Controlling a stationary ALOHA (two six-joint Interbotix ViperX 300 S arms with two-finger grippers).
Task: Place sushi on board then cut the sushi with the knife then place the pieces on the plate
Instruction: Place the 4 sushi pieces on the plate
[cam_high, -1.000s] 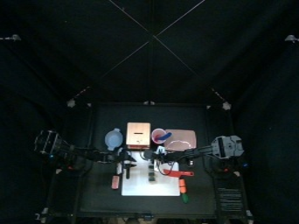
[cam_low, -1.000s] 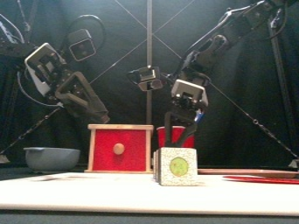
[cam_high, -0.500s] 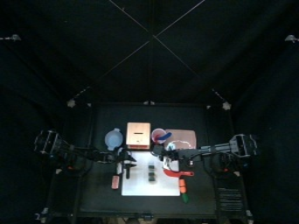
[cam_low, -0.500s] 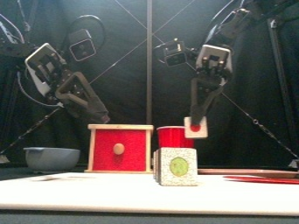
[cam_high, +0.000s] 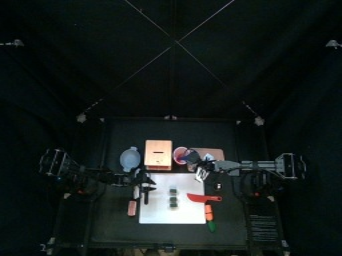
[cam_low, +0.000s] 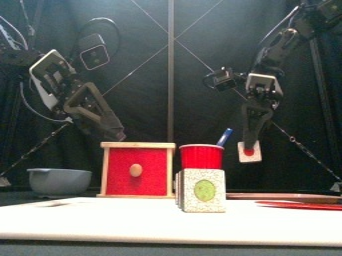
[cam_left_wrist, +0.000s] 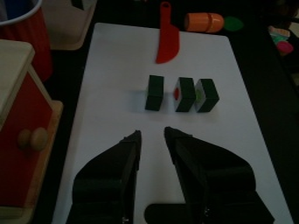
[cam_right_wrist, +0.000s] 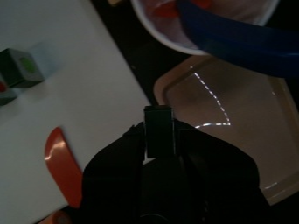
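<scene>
Currently we see the right gripper (cam_right_wrist: 158, 127) clamped on one sushi piece (cam_low: 250, 151), held in the air over the pink tray (cam_right_wrist: 239, 122). Three sushi pieces (cam_left_wrist: 184, 94) stand on the white cutting board (cam_left_wrist: 117, 105), the red knife (cam_left_wrist: 167, 44) lying near them. The left gripper (cam_left_wrist: 152, 144) hovers over the board, jaws slightly apart, empty.

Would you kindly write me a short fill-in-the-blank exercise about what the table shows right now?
1. The right gripper has its jaws ____ on a sushi piece.
2. The red knife lies on the white ____.
3. The blue knife stands in the red ____.
4. The left gripper has its jaws ____.
Missing words: shut; board; cup; open.
</scene>
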